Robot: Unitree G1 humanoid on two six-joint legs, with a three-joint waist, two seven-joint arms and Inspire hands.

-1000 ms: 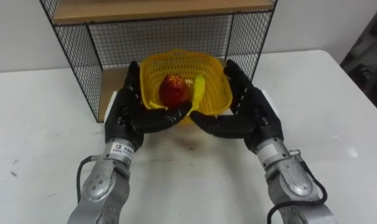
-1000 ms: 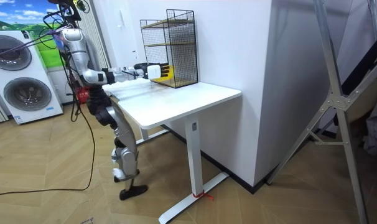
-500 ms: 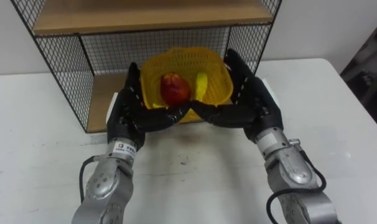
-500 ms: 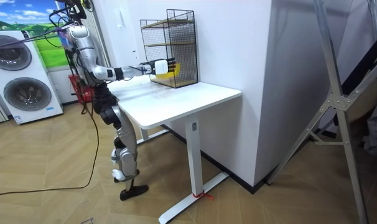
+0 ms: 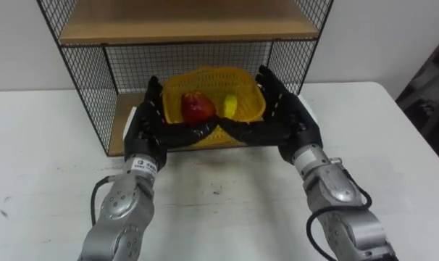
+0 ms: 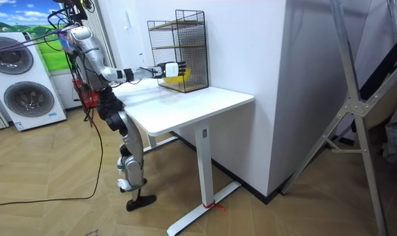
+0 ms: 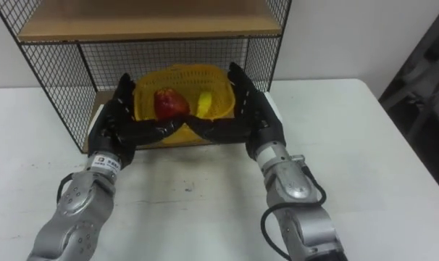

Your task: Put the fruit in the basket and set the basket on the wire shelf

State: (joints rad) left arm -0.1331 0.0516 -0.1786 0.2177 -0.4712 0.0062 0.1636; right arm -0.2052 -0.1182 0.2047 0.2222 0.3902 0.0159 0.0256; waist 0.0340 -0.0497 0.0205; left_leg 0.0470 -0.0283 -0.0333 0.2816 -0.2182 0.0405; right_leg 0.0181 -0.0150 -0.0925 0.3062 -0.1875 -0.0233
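Between the two palms sits the yellow basket point(image 5: 212, 71), pressed from both sides rather than gripped by its rim. Left hand point(image 5: 148, 123) lies flat on the basket's left wall and right hand point(image 5: 285, 119) on its right wall. Fingers are spread and straight up the mesh, and the thumbs reach inward under the front edge until they nearly meet. This looks like a two-sided cradle that keeps the load level while it goes in.

Inside the basket, a red fruit point(image 5: 196, 106) lies toward the left hand and a yellow fruit point(image 5: 230, 106) just beside it toward the right. The fruit step looks done.

Past the fingertips, the basket is partly inside the bottom bay of the wire shelf point(image 5: 89, 65), over its lower wooden board point(image 5: 122, 129) and beneath the upper board point(image 5: 183, 22). It still hangs above the board. Judgement: the final placing is underway, release not yet made.

Below the wrists is a bare white table point(image 5: 219, 196), which the shelf stands on. The robot stands at the table's edge with both arms stretched forward. Behind it are washing machines point(image 6: 28, 92) and a wood floor point(image 6: 67, 210).
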